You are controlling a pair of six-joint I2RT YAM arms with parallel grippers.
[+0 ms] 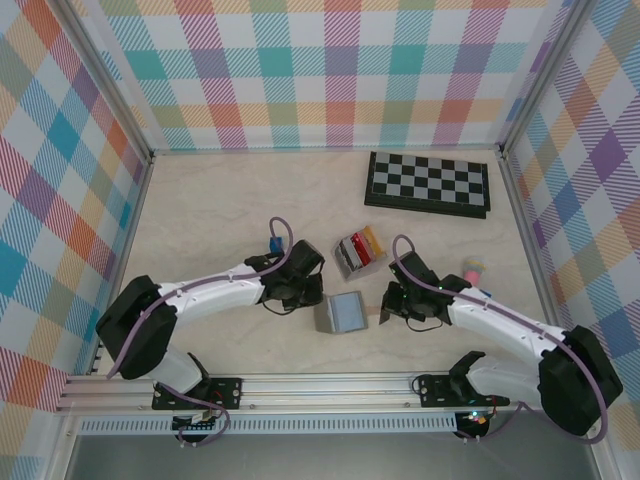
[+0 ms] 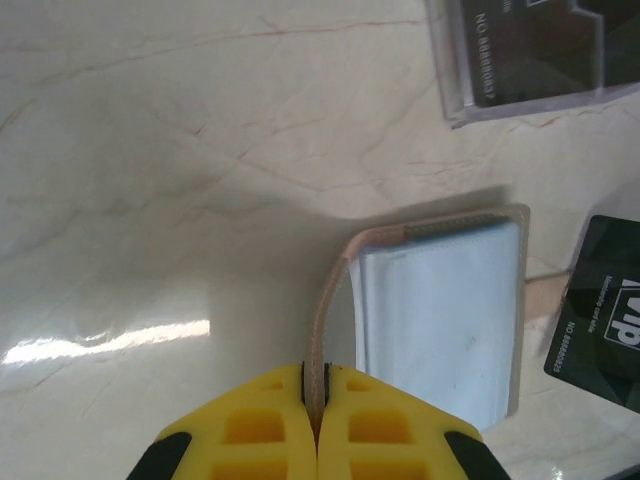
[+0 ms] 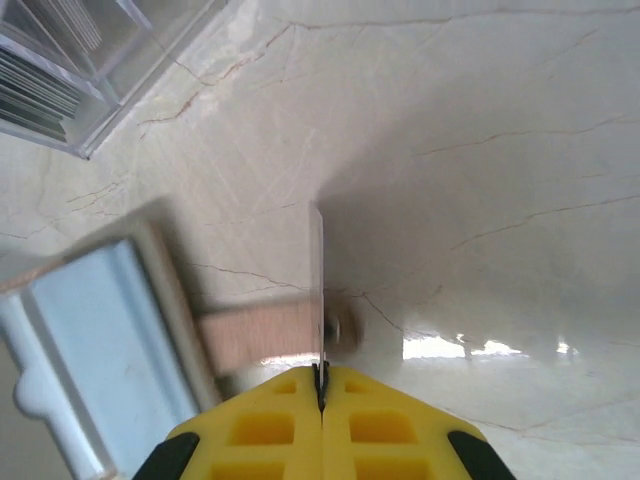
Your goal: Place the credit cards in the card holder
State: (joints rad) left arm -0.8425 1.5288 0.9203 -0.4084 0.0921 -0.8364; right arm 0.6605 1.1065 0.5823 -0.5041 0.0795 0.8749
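Left claw (image 2: 316, 385) clamped on card holder (image 2: 440, 310) flap, right claw (image 3: 321, 378) pinching card (image 3: 319, 275) edge-on, its black face visible from left wrist

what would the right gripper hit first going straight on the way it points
Likely the tan strap of the card holder, just past the card the right gripper holds; depth unclear.

Counted: one grey card holder (image 1: 345, 312); one clear rack of coloured cards (image 1: 358, 252); one black card (image 2: 600, 325) apart from it; one chessboard (image 1: 428, 183); one small pink-and-yellow item (image 1: 471, 268).
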